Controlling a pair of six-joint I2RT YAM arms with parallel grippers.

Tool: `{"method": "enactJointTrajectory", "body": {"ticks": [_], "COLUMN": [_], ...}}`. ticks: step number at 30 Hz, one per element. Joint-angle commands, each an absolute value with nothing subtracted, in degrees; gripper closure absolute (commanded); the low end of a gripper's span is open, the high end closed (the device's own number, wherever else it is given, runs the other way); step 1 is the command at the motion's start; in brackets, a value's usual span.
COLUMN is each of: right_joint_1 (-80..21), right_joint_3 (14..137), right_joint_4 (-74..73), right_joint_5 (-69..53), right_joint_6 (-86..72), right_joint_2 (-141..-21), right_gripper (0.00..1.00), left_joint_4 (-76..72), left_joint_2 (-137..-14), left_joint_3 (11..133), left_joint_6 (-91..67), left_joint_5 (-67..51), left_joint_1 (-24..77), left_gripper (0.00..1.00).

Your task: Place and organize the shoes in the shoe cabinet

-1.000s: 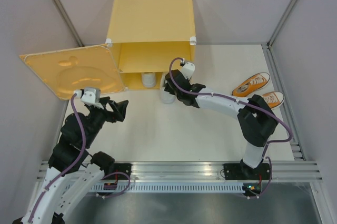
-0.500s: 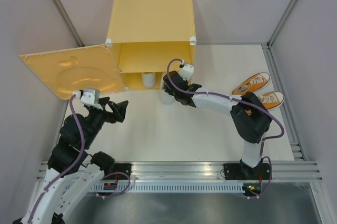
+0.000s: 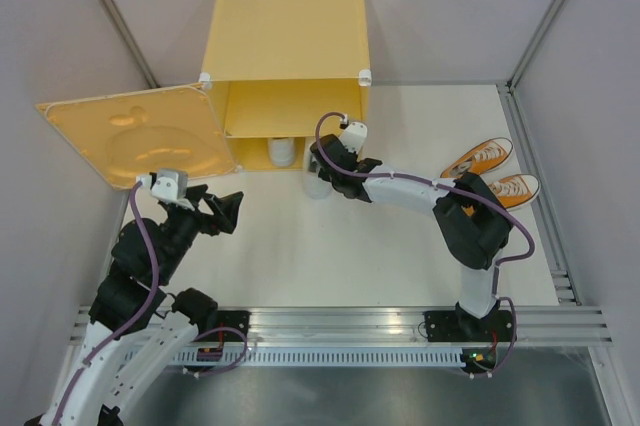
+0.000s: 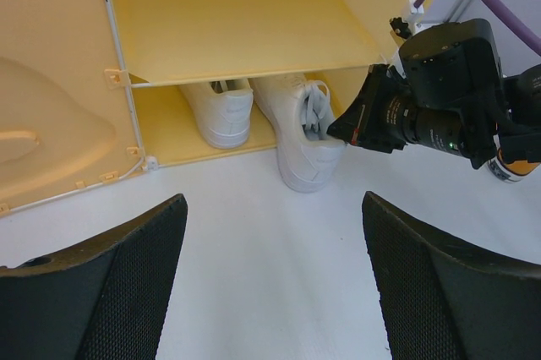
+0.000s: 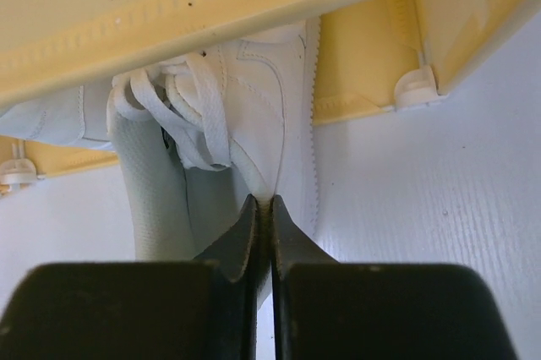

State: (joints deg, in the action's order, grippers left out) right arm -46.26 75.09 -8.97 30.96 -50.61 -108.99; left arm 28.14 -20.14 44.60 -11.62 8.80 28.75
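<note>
We find the right gripper [image 5: 262, 206] clamped on the collar of a white sneaker [image 5: 254, 98], toe ahead of it under the shoe cabinet [image 3: 285, 36] shelf beside its mate [image 4: 221, 111] — the left gripper [image 4: 272, 206] hangs back, fingers spread wide, empty — and the orange pair [image 3: 478, 158] lies well off to the right.

Toes gone: the left white lace-up sneaker [image 4: 221, 113] and the right white lace-up sneaker [image 4: 304, 136] both run under the yellow plastic shelf [image 4: 237, 30], depth unreadable. From above, the right arm [image 3: 400, 189] covers most of the right one, and its elbow hides the heel of the nearer orange canvas sneaker [image 3: 518, 187].
</note>
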Motion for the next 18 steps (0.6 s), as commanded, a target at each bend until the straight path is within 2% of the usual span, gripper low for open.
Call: {"method": "enactJointTrajectory", "body": {"ticks": [1,18], "right_joint_1": [-46.6,-45.5], "right_joint_3": [77.8,80.1], "right_joint_4": [-8.1,-7.4], "right_joint_5": [27.4,30.5], "right_joint_6": [-46.0,-47.8], "right_joint_2": [-111.0,-109.5], "right_gripper": [0.99,0.99], "left_joint_4": [26.0,26.0], "left_joint_2": [-19.6,-19.3], "left_joint_3": [44.1,44.1], "left_joint_6": [-10.6,-10.6], "left_joint_5": [8.5,8.4], "left_joint_1": [29.2,29.6], "left_gripper": [0.12,0.12]}}
